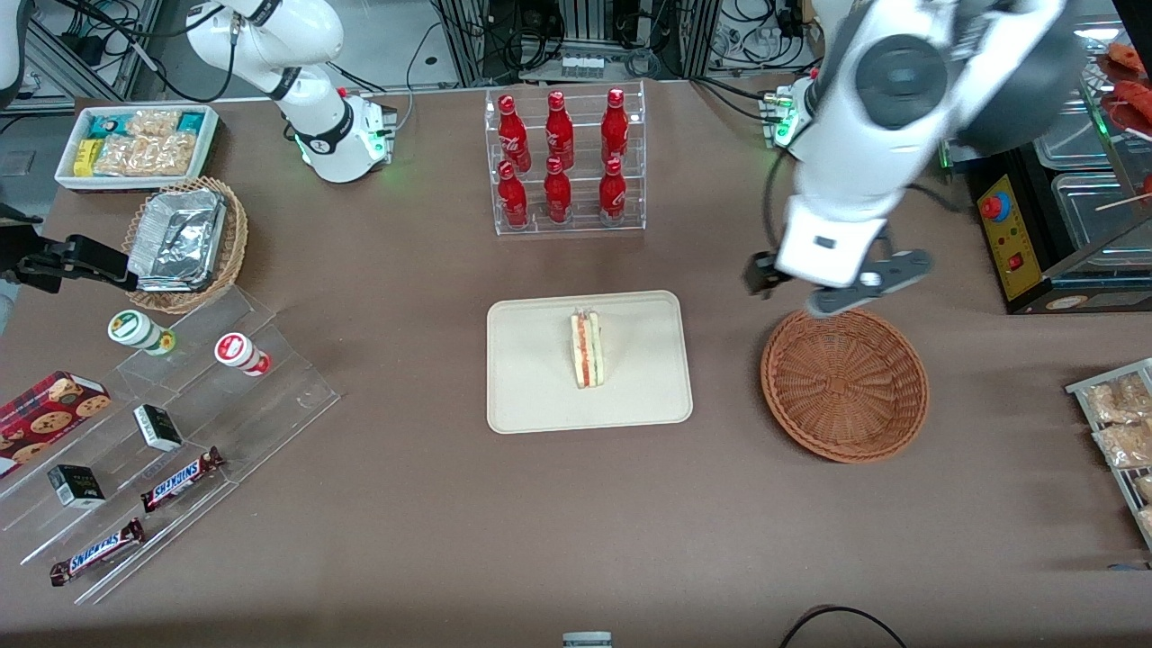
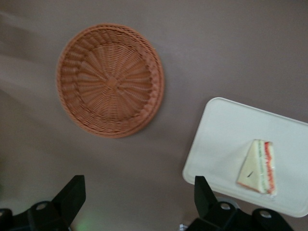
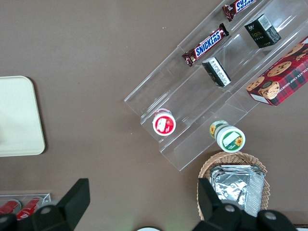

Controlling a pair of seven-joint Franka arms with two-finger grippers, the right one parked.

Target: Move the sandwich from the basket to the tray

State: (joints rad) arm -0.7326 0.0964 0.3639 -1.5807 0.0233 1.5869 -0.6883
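The sandwich, a white bread wedge with red and green filling, lies near the middle of the cream tray. The reddish-brown wicker basket stands beside the tray toward the working arm's end, with nothing in it. My left gripper hangs above the table just past the basket's rim, farther from the front camera than the basket. Its fingers are spread wide and hold nothing.
A clear rack of red cola bottles stands farther back than the tray. A tan basket with foil containers, a white bin of snacks and clear shelves with candy bars lie toward the parked arm's end. A metal rack of packets sits at the working arm's end.
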